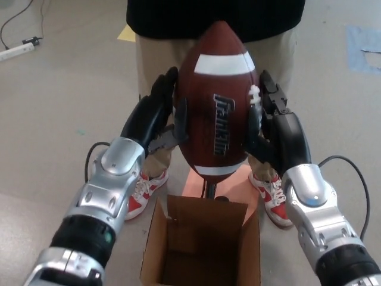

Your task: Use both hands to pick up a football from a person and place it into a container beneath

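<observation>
A brown football (217,101) with white stripes and laces stands on end, point down, between my two black hands. My left hand (158,116) presses its left side and my right hand (275,122) presses its right side near the laces. Both are shut on the ball. It hangs above the open brown cardboard box (202,247) at the bottom centre, slightly behind the box's far rim. A person (220,18) in a black top and tan trousers stands just behind the ball; their hands do not show.
The person's red and white shoes (143,193) stand on either side of an orange mat (241,182) with a black pump on it, right behind the box. A white power strip (15,53) lies far left on the floor.
</observation>
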